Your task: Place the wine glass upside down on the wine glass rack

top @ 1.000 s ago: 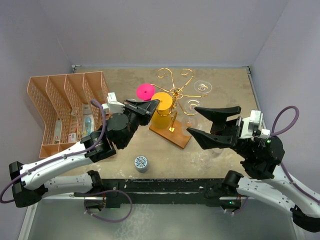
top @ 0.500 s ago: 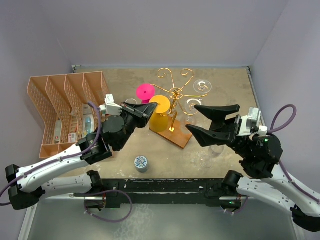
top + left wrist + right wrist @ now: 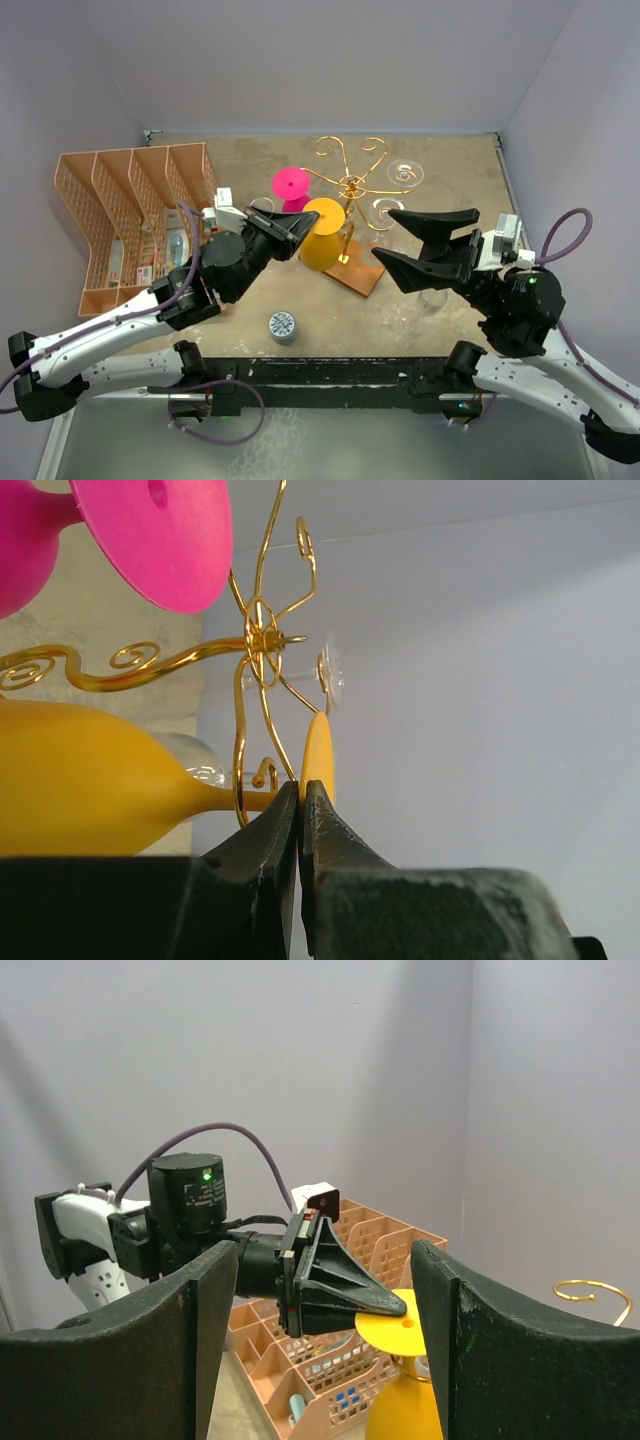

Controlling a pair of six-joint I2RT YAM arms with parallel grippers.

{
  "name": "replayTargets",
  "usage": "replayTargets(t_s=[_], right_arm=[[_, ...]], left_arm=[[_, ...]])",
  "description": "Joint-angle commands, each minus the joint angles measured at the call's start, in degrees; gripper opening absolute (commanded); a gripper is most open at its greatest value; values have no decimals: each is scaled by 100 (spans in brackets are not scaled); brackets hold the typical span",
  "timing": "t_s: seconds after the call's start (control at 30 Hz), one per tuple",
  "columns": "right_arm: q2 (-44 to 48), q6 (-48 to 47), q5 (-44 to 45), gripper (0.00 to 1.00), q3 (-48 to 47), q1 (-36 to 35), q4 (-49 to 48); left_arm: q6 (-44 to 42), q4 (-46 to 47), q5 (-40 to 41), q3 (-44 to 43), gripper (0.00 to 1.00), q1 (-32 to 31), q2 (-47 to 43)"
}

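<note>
A yellow wine glass (image 3: 319, 248) hangs upside down beside the gold wire wine glass rack (image 3: 352, 185), foot upward. My left gripper (image 3: 300, 216) is shut on the rim of its flat foot (image 3: 318, 752). In the left wrist view a gold wire (image 3: 240, 760) crosses the stem just under the foot; I cannot tell whether they touch. My right gripper (image 3: 384, 238) is open and holds nothing, to the right of the rack. It faces the yellow glass (image 3: 402, 1332) and the left gripper (image 3: 340, 1285).
A pink glass (image 3: 291, 183) and clear glasses (image 3: 405, 173) hang on the rack, which stands on a wooden base (image 3: 350, 272). An orange divided basket (image 3: 120, 215) is at the left. A small round blue-white object (image 3: 283, 326) lies near the front. Another clear glass (image 3: 422, 308) stands below my right gripper.
My left gripper has drawn back slightly toward the near edge, bringing the yellow glass with it. The right gripper has shifted only a little and stays open.
</note>
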State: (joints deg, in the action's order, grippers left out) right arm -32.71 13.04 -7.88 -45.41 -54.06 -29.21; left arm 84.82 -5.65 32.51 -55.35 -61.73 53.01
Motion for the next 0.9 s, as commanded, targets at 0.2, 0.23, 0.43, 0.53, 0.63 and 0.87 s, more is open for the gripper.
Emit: replayTargets(t_s=[0.2,0.23,0.43,0.53,0.63,0.87], right_arm=[[-17,91,219,72,-16,-25,-196],[-24,89,218,72,-19,-25,-195],[-18,137,217,72,-21,-25,-173],[1,140,241,72,0,-25,-170],[6,146,252,72,-14,-25,-161],[33,178,234,72,-17,-25,-152]], left_arm=[[-364,171,-616,-63,0,13,-44],[-361,173,-670,-66,0,12,-5],[-562,171,-768,-169,6,18,176],[-628,-38,-771,-226,10,12,203],[-653,-74,-852,-210,15,13,155],[-694,-115,-1184,-154,30,12,53]])
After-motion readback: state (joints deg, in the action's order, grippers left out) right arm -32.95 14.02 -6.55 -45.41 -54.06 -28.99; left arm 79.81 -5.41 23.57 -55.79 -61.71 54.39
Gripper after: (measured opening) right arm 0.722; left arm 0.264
